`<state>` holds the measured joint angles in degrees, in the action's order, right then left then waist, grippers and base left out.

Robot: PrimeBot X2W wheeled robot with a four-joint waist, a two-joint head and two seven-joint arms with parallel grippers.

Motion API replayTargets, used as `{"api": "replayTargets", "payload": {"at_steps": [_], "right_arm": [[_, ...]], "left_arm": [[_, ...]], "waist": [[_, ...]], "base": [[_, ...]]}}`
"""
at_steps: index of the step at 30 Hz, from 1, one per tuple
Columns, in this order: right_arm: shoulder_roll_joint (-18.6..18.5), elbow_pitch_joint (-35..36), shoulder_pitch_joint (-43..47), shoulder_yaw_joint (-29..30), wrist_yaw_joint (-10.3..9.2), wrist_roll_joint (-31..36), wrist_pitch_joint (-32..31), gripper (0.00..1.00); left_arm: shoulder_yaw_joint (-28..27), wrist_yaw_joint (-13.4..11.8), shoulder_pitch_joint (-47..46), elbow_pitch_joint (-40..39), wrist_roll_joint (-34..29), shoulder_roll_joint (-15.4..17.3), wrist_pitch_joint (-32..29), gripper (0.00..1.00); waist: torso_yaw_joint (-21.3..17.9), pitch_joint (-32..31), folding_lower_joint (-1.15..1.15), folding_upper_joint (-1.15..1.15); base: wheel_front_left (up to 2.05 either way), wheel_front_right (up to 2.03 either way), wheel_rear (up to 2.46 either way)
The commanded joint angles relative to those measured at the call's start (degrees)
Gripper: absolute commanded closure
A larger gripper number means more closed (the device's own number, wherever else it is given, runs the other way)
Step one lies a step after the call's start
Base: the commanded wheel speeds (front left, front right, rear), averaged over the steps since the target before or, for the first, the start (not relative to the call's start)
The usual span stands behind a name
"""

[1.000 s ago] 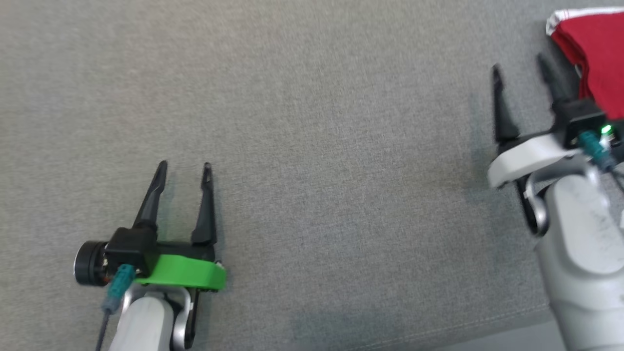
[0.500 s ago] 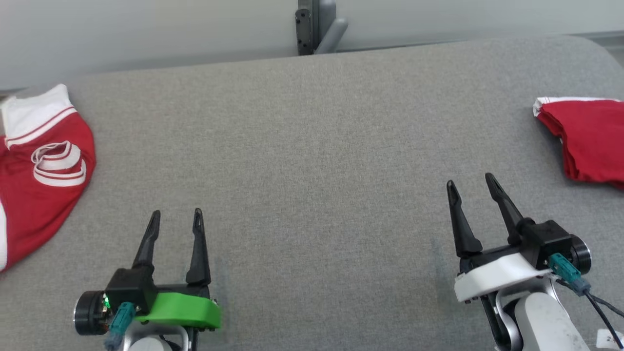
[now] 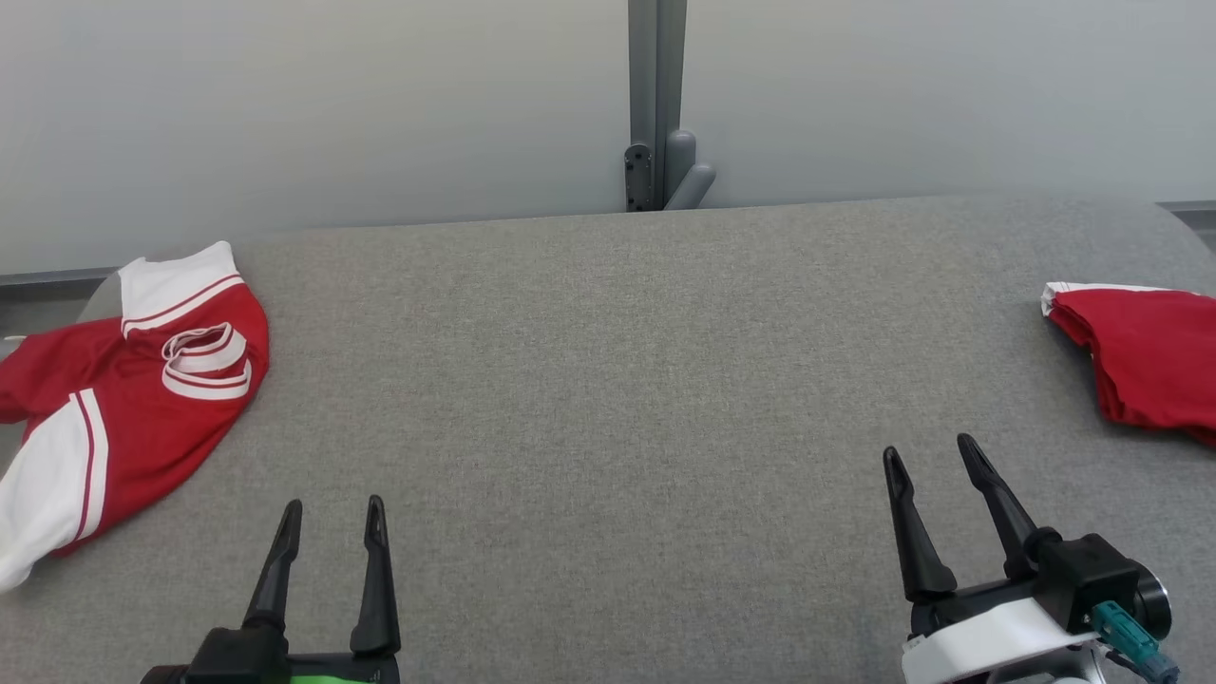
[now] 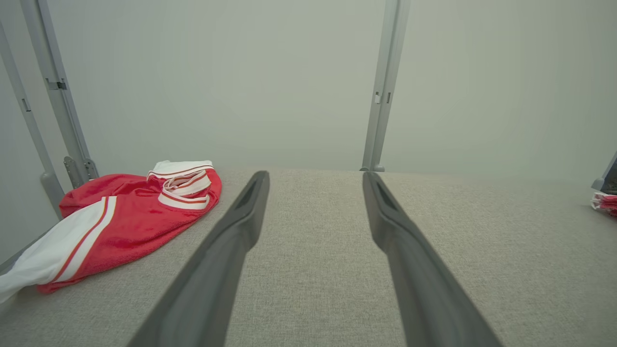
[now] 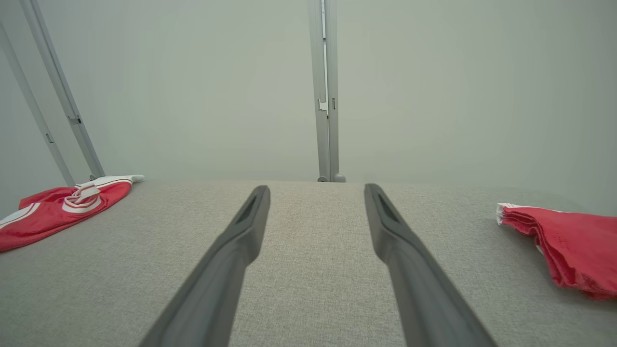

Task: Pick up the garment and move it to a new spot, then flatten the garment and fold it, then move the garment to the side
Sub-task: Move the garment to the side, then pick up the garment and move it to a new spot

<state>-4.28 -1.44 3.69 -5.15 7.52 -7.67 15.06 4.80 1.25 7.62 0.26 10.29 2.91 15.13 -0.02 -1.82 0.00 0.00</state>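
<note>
The left tool [image 3: 333, 502] stands with its two dark fingers apart and nothing between them, pointing away from the robot over the grey cloth-covered bench [image 3: 617, 380]. In its own wrist view the left tool [image 4: 315, 174] shows the same open gap, with bare bench cloth under and ahead of the fingers. The right tool [image 3: 928, 446] also has its fingers spread and empty, angled slightly to its left, and the right wrist view shows the right tool [image 5: 316, 187] over bare cloth too.

Ahead of the left tool and out to its left lies the loose garment [image 3: 142, 399], red with white sleeves and striped white trim, crumpled and unfolded at the left end of the bench, one white sleeve reaching the bench's edge. It is well apart from the left tool's fingers. In the left wrist view the loose garment [image 4: 120, 221] sits left of the left-hand finger.

Ahead of the right tool and out to its right rests the folded garment [image 3: 1149, 356], red with a white edge, in flat layers, apart from that tool. A small red scrap at the right border of the left wrist view is probably this same folded garment [image 4: 605, 202].

Beyond both tools, past the bench's far edge, a grey post [image 3: 655, 95] rises against a pale wall [image 3: 332, 104].
</note>
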Motion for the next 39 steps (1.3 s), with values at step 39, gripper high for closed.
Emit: {"api": "replayTargets", "payload": {"at_steps": [39], "right_arm": [[1.37, 0.47, 3.07, 0.11, -0.06, -1.0, 0.13, 0.0]], "left_arm": [[2.27, 0.27, -0.7, 1.44, -3.32, 0.03, -0.01, 0.0]], "waist": [[1.93, -0.04, 0.0, 0.0]], "base": [[0.0, 0.0, 0.0]]}}
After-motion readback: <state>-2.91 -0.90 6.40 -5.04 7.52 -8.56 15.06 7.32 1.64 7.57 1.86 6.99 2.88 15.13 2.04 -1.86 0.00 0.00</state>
